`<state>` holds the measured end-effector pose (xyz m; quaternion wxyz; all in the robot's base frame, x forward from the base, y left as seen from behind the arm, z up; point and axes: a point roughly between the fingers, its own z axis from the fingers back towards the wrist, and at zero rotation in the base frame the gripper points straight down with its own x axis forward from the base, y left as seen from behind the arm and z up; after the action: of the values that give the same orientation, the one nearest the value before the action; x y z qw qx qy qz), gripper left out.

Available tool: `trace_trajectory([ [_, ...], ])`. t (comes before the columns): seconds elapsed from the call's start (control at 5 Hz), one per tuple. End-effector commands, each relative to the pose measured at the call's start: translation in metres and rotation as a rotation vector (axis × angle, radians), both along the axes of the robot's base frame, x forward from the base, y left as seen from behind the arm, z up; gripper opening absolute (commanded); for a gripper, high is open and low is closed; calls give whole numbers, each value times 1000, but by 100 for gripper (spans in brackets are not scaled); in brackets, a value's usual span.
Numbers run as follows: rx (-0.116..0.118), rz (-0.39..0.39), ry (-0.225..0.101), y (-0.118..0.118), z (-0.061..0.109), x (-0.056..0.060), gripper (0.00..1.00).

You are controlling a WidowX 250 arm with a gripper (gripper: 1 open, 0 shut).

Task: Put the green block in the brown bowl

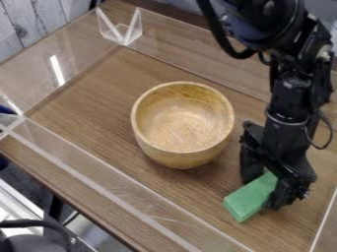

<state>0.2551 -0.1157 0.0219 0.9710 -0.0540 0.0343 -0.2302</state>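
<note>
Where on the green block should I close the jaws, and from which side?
I'd come from above and close across the narrow width of the green block, near its middle. It lies flat on the table and is clearly longer than wide, so its long sides should give the jaws parallel faces. They now grip its far end.
</note>
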Motion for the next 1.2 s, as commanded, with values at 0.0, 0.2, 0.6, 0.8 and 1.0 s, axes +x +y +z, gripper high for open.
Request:
trace_trajectory([
  [0.0, -16, 0, -31, 0, 6, 8, 0],
  [0.2, -14, 1, -40, 1, 11, 8, 0],
  [0.6, -11, 6, -70, 5, 30, 9, 0],
  [0.8, -6, 12, -97, 8, 46, 11, 0],
  [1.0, 0, 30, -142, 15, 71, 15, 0],
])
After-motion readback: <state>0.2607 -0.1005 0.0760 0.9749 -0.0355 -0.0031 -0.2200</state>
